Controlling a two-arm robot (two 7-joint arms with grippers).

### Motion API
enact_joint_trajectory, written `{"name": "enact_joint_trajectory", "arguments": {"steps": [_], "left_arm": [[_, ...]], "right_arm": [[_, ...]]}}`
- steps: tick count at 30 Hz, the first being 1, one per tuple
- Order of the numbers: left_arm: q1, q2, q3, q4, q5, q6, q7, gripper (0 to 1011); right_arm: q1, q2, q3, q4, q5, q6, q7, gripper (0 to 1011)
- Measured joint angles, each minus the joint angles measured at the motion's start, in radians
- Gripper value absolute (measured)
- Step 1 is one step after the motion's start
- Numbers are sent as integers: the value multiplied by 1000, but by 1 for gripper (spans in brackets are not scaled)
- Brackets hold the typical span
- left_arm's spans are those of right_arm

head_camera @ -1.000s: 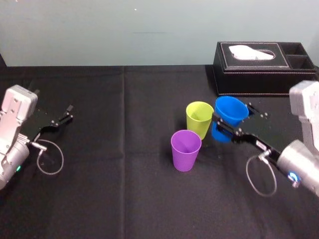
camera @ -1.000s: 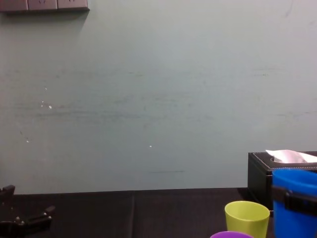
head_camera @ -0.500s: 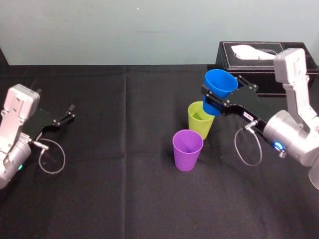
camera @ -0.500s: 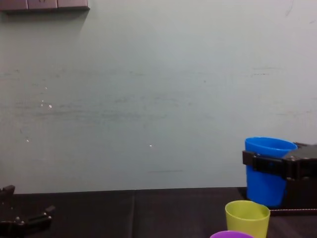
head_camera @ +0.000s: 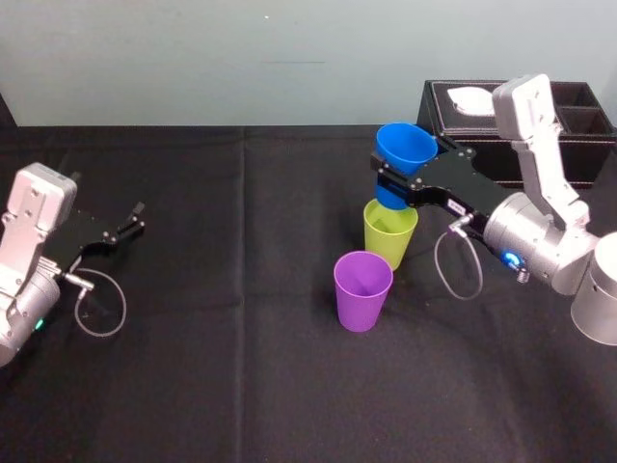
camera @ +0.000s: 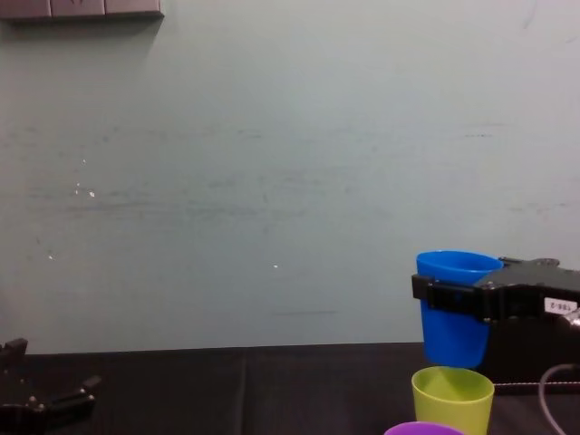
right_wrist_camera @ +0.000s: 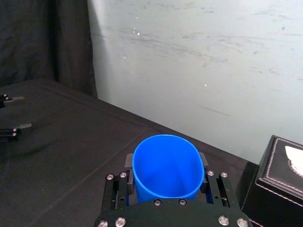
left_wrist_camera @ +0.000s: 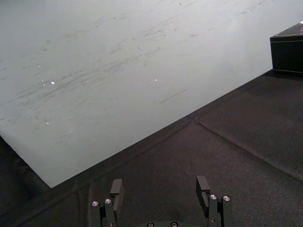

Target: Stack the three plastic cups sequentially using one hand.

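1. Since a moment ago, my right hand (head_camera: 390, 183) has carried the blue cup (head_camera: 405, 152) left. It now hangs just above the green cup (head_camera: 389, 234), with my fingers squeezed on its sides.
2. If I let go off-centre, its bottom could hit the green rim and tip that cup.
3. The purple cup (head_camera: 362, 289) stands near and could get knocked too.
4. My left hand (head_camera: 123, 228) rests far left, fingers apart.

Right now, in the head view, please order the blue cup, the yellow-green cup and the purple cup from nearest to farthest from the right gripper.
1. blue cup, held in the right gripper.
2. yellow-green cup, just below it.
3. purple cup, standing nearer the robot.
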Motion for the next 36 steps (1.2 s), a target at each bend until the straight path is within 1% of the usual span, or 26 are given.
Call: {"name": "enact_joint_trajectory", "arguments": {"steps": [9, 23, 36], "left_arm": [[0, 0, 0, 0, 0, 0, 0, 1011], [0, 0, 0, 0, 0, 0, 0, 1011], [0, 0, 0, 0, 0, 0, 0, 1011]], "right_arm": [[18, -15, -13, 46, -2, -18, 18, 735], [25, -25, -18, 105, -9, -40, 26, 734], [14, -30, -25, 124, -12, -42, 32, 735]]}}
